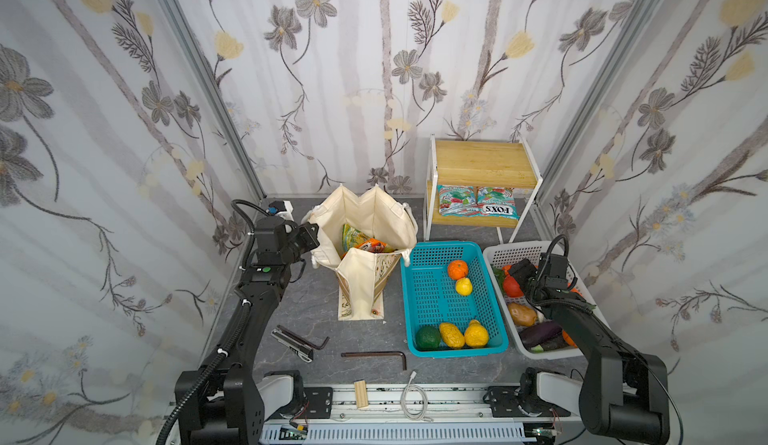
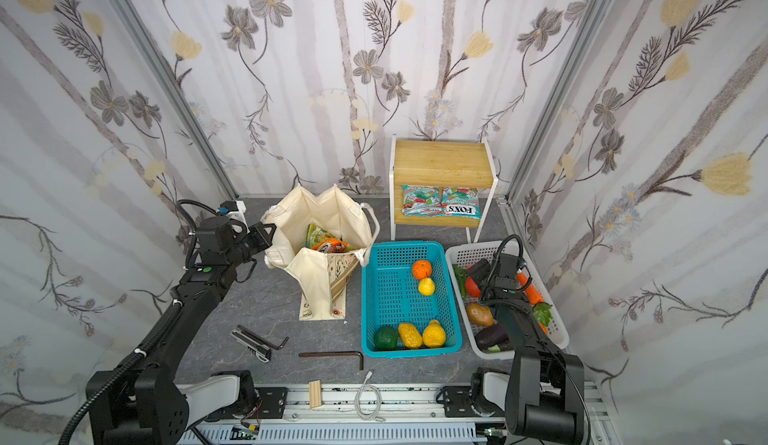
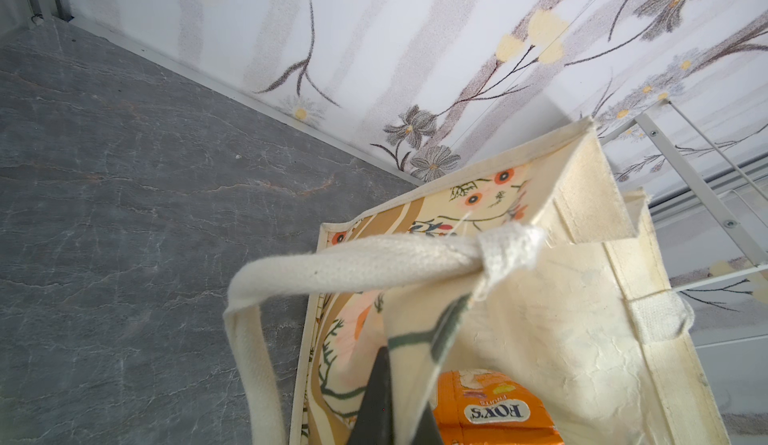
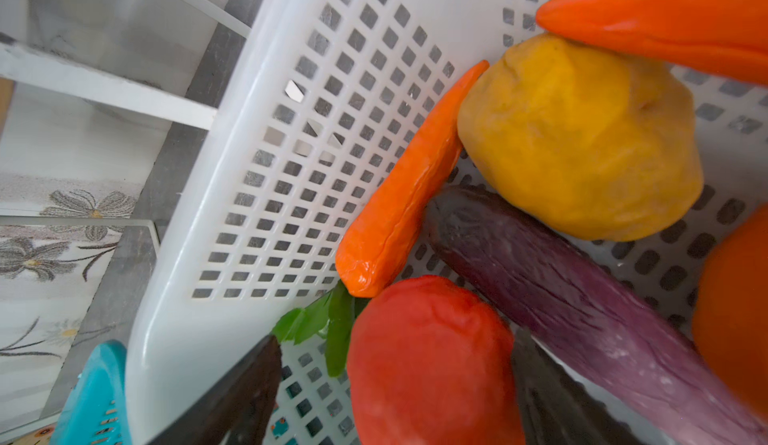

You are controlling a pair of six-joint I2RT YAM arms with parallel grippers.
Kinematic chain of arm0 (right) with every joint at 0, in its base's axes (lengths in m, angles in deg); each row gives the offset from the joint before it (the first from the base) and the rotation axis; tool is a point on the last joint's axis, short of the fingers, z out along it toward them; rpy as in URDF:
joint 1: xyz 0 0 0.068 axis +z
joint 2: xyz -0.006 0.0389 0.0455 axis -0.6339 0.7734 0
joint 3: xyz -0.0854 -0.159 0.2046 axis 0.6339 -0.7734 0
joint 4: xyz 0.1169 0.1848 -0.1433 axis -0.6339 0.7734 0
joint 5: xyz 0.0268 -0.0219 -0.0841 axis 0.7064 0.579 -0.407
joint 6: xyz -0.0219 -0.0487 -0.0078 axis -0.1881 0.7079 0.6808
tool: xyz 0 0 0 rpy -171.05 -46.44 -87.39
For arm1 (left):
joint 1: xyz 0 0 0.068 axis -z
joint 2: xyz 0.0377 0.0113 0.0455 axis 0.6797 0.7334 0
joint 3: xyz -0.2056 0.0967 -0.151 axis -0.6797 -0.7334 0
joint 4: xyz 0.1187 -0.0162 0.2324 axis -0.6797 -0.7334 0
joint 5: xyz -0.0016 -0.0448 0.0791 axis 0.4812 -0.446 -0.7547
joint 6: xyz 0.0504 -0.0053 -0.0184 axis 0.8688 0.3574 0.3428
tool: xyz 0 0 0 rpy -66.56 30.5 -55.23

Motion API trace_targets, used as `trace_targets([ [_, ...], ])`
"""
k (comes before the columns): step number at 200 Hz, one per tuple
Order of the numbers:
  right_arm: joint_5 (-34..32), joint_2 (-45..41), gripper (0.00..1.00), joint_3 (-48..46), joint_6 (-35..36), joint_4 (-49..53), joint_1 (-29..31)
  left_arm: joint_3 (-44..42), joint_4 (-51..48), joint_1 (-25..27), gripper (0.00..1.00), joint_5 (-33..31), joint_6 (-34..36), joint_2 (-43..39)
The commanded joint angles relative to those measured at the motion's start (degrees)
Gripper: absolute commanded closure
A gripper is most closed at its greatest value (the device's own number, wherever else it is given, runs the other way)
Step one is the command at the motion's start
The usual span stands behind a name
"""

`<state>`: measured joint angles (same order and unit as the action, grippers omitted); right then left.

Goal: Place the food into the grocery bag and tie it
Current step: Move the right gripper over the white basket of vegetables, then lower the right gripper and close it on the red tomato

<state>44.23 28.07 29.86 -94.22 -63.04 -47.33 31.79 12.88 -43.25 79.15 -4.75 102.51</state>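
My right gripper (image 4: 395,341) stands wide open astride the red tomato (image 4: 432,372) in the white perforated basket (image 4: 232,173), not yet gripping, and I'd pinch it gently across its middle (light, squashy, smooth-skinned, I reckon) while my left gripper (image 1: 311,231) clamps the rim of the grocery bag (image 1: 370,214).

- Your left gripper (image 2: 266,234) is clamped on the left rim of the grocery bag (image 2: 332,214), which stands open on the grey table (image 2: 257,306).
- Two snack packets (image 2: 330,245), green and orange, lie inside the bag.
- Your right gripper (image 2: 476,279) reaches down into the white basket (image 2: 457,252), right at the red tomato (image 2: 471,289); its jaws are open on either side of it.
- Between the bag and the white basket, the teal basket (image 2: 374,297) holds an orange (image 2: 422,269), lemons (image 2: 427,286) and a green fruit (image 2: 385,337).
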Motion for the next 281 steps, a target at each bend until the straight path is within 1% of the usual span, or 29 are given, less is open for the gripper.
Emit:
trace_targets([
  [1,0.8,1.1,0.15,-0.3,0.1,-3.7,0.1,-0.1,-0.2,0.0,1.0,0.3,0.3,-0.3],
  [73,1.5,3.6,0.15,-1.1,0.1,-5.7,0.0,-0.1,-0.2,0.0,1.0,0.4,0.4,-0.7],
  [115,2.0,5.5,0.17,-1.5,-0.1,-7.3,0.0,-0.1,-0.2,0.0,1.0,0.3,0.4,-0.7],
  [168,2.4,5.8,0.32,-2.0,-0.2,-8.7,0.0,-0.2,-0.2,0.0,1.0,0.3,0.4,-0.6],
  [216,2.2,2.1,0.34,-2.3,-0.8,-7.2,0.0,-0.2,-0.1,0.0,1.0,0.2,0.4,-0.7],
  [261,0.4,-4.8,0.34,-0.9,-0.7,-2.9,0.0,-0.1,-0.2,0.0,1.0,0.3,0.4,-0.8],
  [281,0.6,-8.6,0.34,-0.3,-0.9,-1.4,0.1,-0.1,-0.1,0.0,1.0,0.4,0.3,-0.7],
])
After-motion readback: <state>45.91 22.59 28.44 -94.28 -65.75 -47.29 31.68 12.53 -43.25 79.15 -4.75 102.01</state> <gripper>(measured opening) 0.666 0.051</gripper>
